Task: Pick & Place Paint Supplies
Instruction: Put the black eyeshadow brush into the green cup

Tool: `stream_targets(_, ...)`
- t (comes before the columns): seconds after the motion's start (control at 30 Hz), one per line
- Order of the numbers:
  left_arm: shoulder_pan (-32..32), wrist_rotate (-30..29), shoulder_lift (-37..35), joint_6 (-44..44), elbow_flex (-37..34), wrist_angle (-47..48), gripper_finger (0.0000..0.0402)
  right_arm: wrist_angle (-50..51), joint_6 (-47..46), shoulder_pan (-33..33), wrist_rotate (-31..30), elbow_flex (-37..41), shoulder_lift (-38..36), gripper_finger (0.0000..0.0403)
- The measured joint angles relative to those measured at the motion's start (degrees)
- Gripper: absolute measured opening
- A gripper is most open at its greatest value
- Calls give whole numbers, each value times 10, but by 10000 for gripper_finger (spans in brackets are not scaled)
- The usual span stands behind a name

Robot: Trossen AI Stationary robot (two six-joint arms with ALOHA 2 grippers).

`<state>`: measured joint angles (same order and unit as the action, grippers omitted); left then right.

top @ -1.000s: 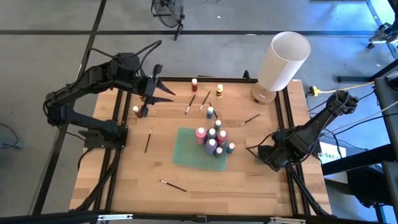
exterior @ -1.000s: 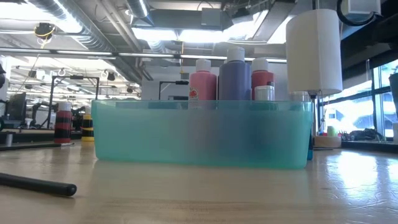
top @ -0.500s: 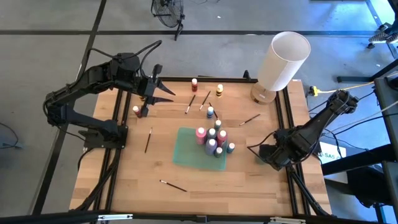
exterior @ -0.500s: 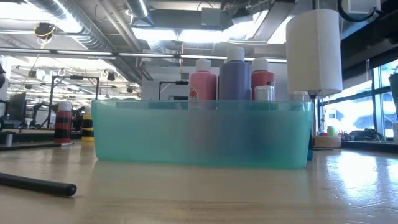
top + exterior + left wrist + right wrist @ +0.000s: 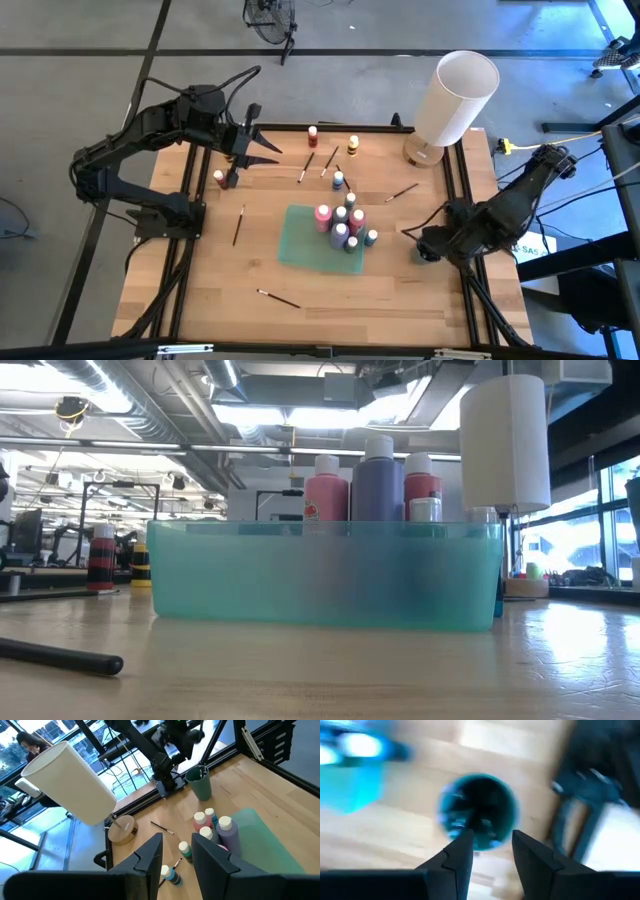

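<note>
Below right end effector (image 5: pixel 487 851) — green cup (image 5: pixel 479 812) | bottles (image 5: pixel 342 226) well apart

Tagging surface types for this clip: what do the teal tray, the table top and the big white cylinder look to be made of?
Teal tray: looks like frosted translucent plastic, since the bottles show dimly through its wall. Table top: pale wood planks with visible seams and a light sheen, likely sealed. White cylinder: matte, open-topped, on a round wooden base; paper, fabric or plastic cannot be told.

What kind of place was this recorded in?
Probably a robotics lab or workshop in an industrial-style building. The low view shows exposed ceiling ducts and strip lights; the high view shows a wooden table on bare concrete floor.
</note>
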<state>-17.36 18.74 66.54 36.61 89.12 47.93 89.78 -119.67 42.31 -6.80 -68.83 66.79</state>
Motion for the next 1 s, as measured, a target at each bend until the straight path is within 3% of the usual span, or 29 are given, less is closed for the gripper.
stream_targets(0.13, 0, 0, 0, 8, 0, 4, 98, 3, 115, -9, -77, -54, -13, 140)
stream_targets(0.43, 0, 0, 0, -29, 0, 8, 98, 1, 384, -93, -150, -132, -17, 140)
stream_targets(0.73, 0, 41, 0, -98, 0, 21, 98, -49, 790, -195, -189, -145, -9, 139)
stream_targets(1.0, 6, 70, 1, -170, 0, -14, 98, -52, 1065, -303, -157, -145, 36, 113)
